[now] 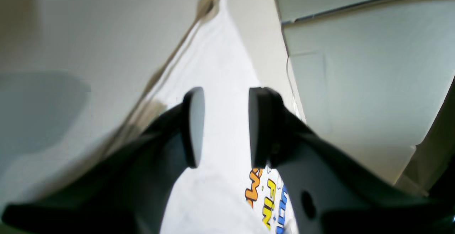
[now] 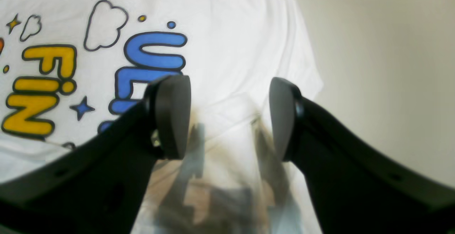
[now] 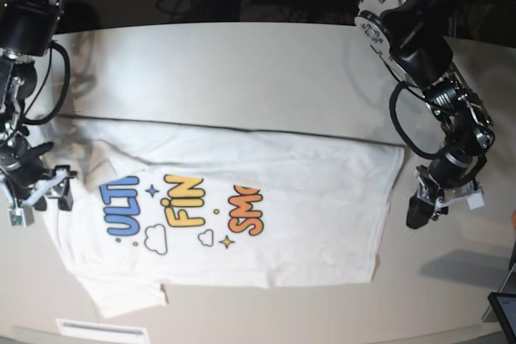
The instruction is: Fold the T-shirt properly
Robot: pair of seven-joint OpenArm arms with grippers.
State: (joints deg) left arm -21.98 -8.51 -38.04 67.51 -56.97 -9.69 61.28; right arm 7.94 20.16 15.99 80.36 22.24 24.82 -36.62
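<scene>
A pale table [image 3: 242, 62] fills the base view, with dark cables and a blue object at its far edge; the T-shirt [image 3: 306, 215] lies flat on it, print side up, its upper part folded down along a straight line so the blue, yellow and orange letters are cut off at the fold; a sleeve pokes out at the bottom left corner. The right gripper [image 3: 39, 195] sits at the shirt's left edge, just beside the blue letters; in its wrist view its jaws stand spread with nothing between them, white cloth and the blue print below. The left gripper [image 3: 421, 209] hangs just off the shirt's right edge; its wrist view shows its jaws parted too, gripping nothing, with a white strip of shirt running between them.
</scene>
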